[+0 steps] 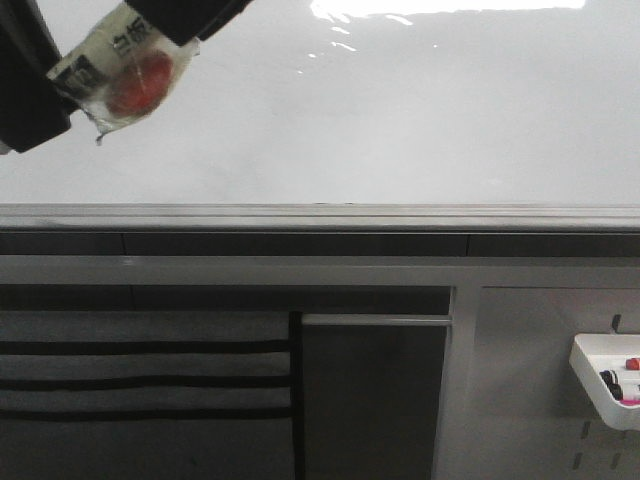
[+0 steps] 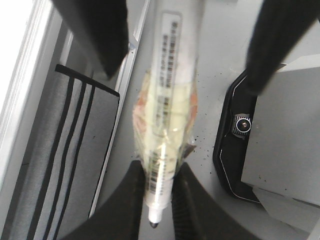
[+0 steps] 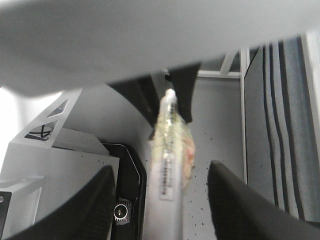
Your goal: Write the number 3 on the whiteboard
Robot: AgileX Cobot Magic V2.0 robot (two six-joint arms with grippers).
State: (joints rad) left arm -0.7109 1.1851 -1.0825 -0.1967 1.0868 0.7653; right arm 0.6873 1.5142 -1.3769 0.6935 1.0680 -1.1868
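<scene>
Gripping a wrapped marker, apparently, between left jaws.

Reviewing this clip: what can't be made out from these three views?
- Front view: left gripper cut off by the corner; the marker wrapper print is blurred.
- Front view: no digit shows on the whiteboard; glare covers its top edge.
- Front view: items in the white tray too small.
- Right wrist view: right gripper finger bases are cut off.

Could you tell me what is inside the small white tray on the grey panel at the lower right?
The white tray holds a few small items, dark with red and pink ends, possibly markers. The picture edge and the tray's wall hide the rest.
</scene>
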